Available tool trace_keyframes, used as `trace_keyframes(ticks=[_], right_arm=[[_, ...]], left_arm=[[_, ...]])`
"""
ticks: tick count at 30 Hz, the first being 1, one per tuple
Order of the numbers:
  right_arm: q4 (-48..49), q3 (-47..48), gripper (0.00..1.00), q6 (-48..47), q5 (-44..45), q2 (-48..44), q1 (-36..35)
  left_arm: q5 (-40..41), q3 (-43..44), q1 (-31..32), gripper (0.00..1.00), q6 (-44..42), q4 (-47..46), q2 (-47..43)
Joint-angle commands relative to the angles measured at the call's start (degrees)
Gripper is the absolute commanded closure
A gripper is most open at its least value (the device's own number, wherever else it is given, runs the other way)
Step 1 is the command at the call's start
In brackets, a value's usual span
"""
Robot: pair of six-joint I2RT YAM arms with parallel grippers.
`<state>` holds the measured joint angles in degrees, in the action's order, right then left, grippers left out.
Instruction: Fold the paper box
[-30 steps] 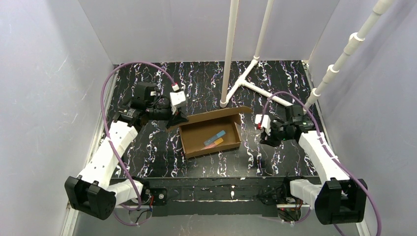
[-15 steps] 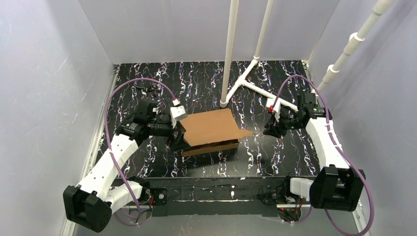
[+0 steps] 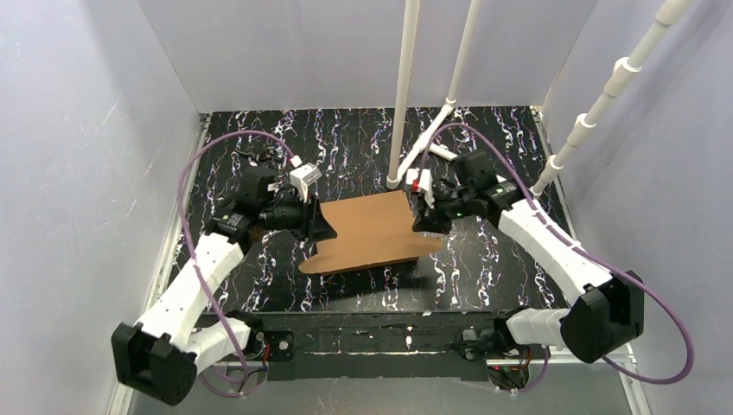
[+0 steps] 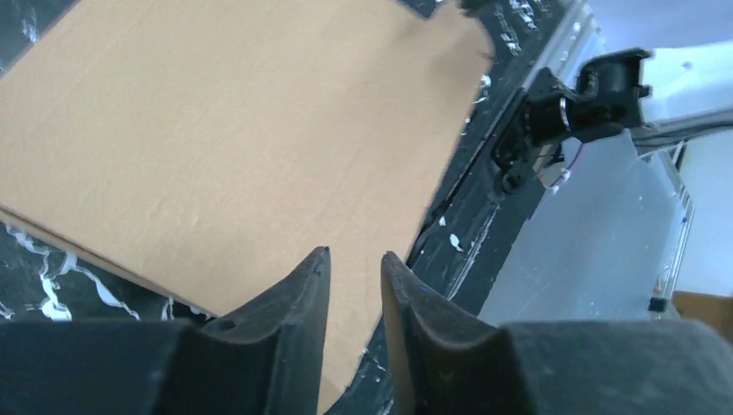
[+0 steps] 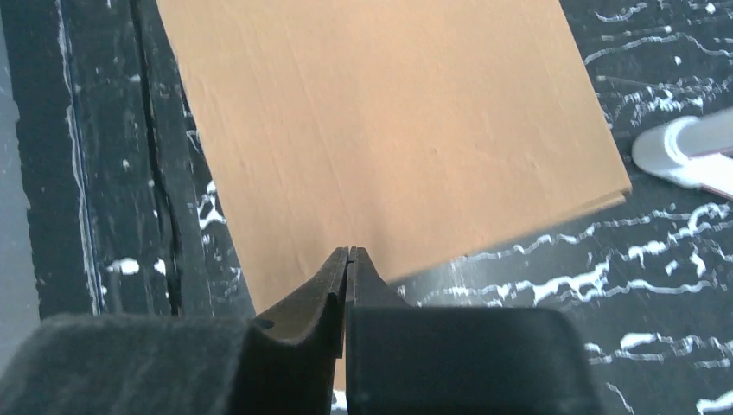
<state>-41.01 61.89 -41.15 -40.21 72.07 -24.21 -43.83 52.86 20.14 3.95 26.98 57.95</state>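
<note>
Top external view, item one: paper box (image 3: 372, 229), middle of the table (image 3: 346, 138); its lid now lies flat over the tray where a second ago it stood open, so the closing fold looks nearly done, with the tucking probably left. Item two: my left gripper (image 4: 354, 257), fingers narrowly parted and holding nothing, at the lid's left edge. Item three: my right gripper (image 5: 347, 252), fingers pressed together on nothing, newly arrived over the lid's right edge.

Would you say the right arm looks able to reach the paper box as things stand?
Probably yes: the right gripper sits at the edge of the paper box, with nothing visible between them.
</note>
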Motion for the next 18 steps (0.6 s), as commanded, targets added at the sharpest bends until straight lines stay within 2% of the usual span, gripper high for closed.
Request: trace_keyframes(ticks=[1, 4, 7, 11, 15, 17, 18], right_arm=[[10.14, 0.40, 0.92, 10.60, 5.29, 3.81, -4.90], [11.74, -1.72, 0.94, 9.83, 9.49, 7.88, -6.79], [12.47, -5.27, 0.96, 8.37, 12.27, 12.15, -8.16], [14.45, -8.58, 0.97, 8.67, 15.46, 15.46, -8.84], [11.84, -6.76, 0.94, 7.99, 14.34, 15.67, -8.83], [7.39, -4.14, 0.88, 5.36, 11.03, 13.72, -8.58], [4.80, -2.85, 0.84, 3.12, 9.29, 12.52, -8.58]], left_arm=[[7.45, -4.55, -0.15, 0.80, 12.54, -2.44, 8.00], [10.25, -9.61, -0.18, 0.89, 16.23, -6.21, 11.13], [14.21, -13.15, -0.17, 0.93, 18.39, -8.48, 13.56], [17.71, -12.91, -0.14, 0.95, 18.29, -5.44, 18.31], [19.13, -10.76, -0.17, 0.93, 17.68, -4.28, 17.38], [19.10, -9.89, -0.18, 0.89, 17.79, -3.78, 13.77], [19.51, -9.71, -0.18, 0.84, 18.10, -3.58, 11.47]])
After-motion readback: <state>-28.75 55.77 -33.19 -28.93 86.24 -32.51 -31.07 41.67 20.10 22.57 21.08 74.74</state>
